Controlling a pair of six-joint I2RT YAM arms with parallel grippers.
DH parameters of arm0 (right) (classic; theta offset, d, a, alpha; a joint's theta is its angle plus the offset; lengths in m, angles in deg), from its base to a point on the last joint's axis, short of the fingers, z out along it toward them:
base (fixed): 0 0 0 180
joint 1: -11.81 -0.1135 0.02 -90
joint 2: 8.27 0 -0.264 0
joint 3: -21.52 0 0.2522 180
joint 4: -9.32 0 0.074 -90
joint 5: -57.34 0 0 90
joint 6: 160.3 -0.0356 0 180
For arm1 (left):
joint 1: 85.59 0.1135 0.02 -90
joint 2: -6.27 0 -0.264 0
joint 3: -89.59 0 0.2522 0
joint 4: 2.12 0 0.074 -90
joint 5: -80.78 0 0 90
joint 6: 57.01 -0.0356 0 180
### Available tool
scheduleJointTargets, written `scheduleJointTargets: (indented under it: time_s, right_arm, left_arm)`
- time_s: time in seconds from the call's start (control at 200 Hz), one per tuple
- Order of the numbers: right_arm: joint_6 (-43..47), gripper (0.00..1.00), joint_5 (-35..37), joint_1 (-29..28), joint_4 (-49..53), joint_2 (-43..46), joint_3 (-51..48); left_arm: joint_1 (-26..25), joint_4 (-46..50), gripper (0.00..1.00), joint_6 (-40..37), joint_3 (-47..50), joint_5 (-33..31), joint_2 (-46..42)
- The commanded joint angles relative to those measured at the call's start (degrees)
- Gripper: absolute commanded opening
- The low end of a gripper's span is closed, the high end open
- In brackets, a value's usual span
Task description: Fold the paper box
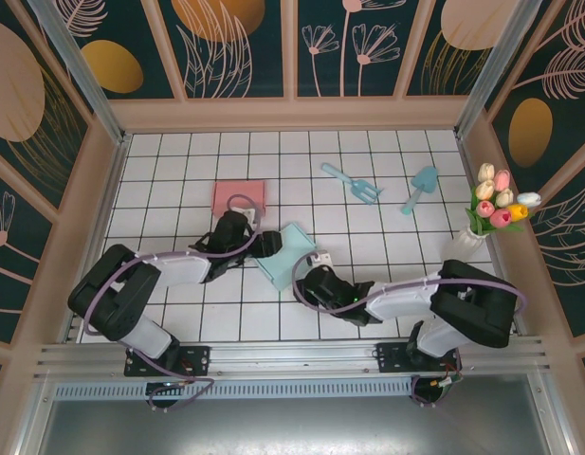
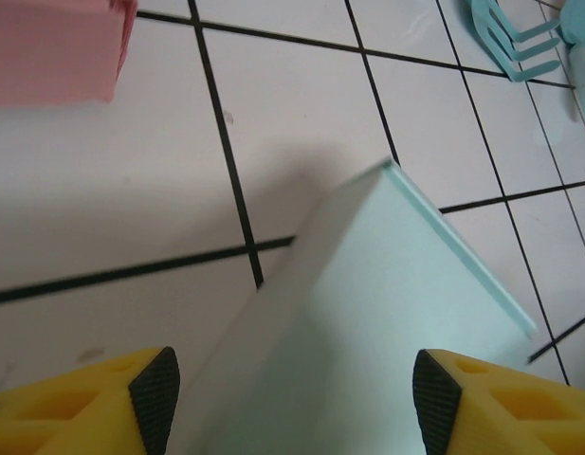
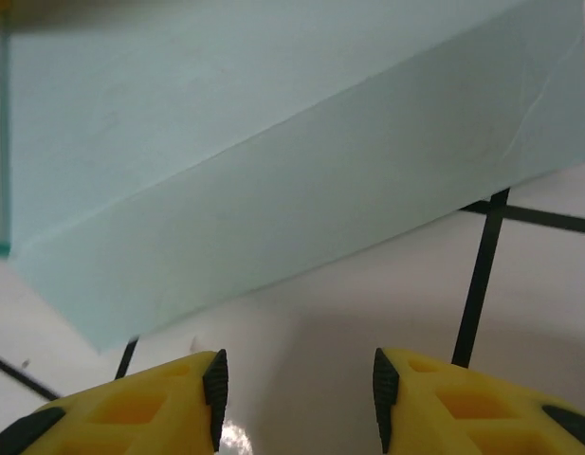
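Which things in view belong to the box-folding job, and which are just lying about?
Job in hand:
- pale teal paper box

Lying about:
- pink square paper box
- teal plastic toy rake
- teal plastic toy shovel
- white vase of tulips

- No text, label, brand, number or sign can be read: the paper box (image 1: 284,252) is plain, the wall panels (image 1: 349,47) carry only flower drawings, and the tiled table (image 1: 387,237) only grid lines.
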Motion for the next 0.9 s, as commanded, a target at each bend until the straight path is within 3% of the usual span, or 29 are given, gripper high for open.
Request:
scheduleJointTargets:
  time_s: [0.0, 0.245, 0.49, 0.736, 0.896]
  right_arm:
    - [2.53, 0.47, -3.05, 2.62, -2.81, -2.17, 1.83]
    - [5.24, 0.47, -5.15, 8.24, -3.44, -3.7, 3.36]
    - [6.82, 0.46, -7.57, 13.53, -1.97, -2.92, 3.25]
    - [5.05, 0.46, -8.46, 14.19, 3.67, 6.77, -0.59]
    - [3.45, 0.43, -7.41, 14.64, 9.96, 16.71, -3.15]
  left_arm:
    - [0.31, -2.74, 0.68, 3.98, 3.23, 2.44, -2.64]
    - [-0.58, -9.44, 0.67, 9.48, 9.88, 5.36, -4.58]
    - [-5.2, -17.05, 0.67, 14.8, 13.41, 6.23, -5.91]
    - [-5.42, -11.52, 0.72, 12.49, 12.25, 1.34, -13.7]
    - [-0.73, -9.64, 0.73, 10.59, 10.67, 2.49, -15.01]
